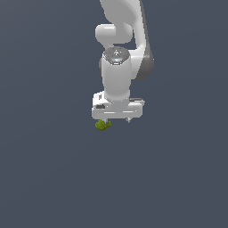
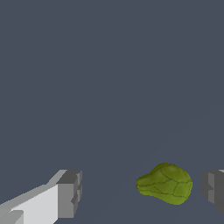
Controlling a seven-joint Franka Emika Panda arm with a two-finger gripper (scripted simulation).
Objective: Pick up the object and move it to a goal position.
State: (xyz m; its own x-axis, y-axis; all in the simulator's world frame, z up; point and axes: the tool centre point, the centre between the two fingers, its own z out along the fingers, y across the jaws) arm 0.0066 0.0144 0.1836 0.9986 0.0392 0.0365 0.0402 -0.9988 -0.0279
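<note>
The object (image 1: 103, 126) is a tiny olive-green lumpy thing on the grey floor, just under the white gripper (image 1: 116, 120) toward the exterior view's left. In the wrist view the object (image 2: 165, 183) lies between the two grey fingertips (image 2: 70, 194), much closer to one of them than to the other, touching neither. The jaws stand wide apart and hold nothing. The hand hangs straight down over the object.
A plain dark grey floor (image 1: 53, 178) fills both views. The white arm (image 1: 116, 53) rises behind the hand toward the top of the exterior view. No goal marker shows.
</note>
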